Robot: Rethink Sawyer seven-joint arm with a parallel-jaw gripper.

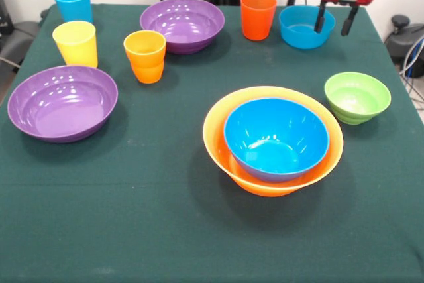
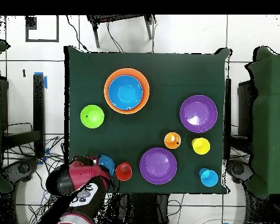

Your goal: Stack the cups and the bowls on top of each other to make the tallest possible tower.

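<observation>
Over to the front view first: gripper [image 1: 335, 21] hanging at the far right of the green table [image 1: 165, 230], jaws spread wide and empty, one finger down over the translucent light blue bowl [image 1: 301, 28], the other just outside its right rim. Seen from overhead, almost none of that: red arm housing [image 2: 81, 175] covering the gripper, only a sliver of that same bowl [image 2: 106, 163] peeking out beside it. From above, though, a clean map of the layout, each of the other rims a full circle. Start of the tower [image 1: 273, 140] sitting toward the near middle, deep blue bowl [image 1: 276, 138] nested upright inside the large orange bowl [image 1: 225, 124], tipped slightly toward the camera in the front view, a lean not readable from overhead. Small green bowl [image 1: 358, 97] just to the right of it, apart. Two purple bowls, one far centre [image 1: 182, 24], one at the left edge [image 1: 63, 103]. Four cups, all upright, mouths up, long axes vertical: red-orange cup [image 1: 258, 15] beside the light blue bowl, orange cup [image 1: 145, 56], yellow cup [image 1: 75, 43] and light blue cup [image 1: 73, 2] grouped at the far left.
</observation>
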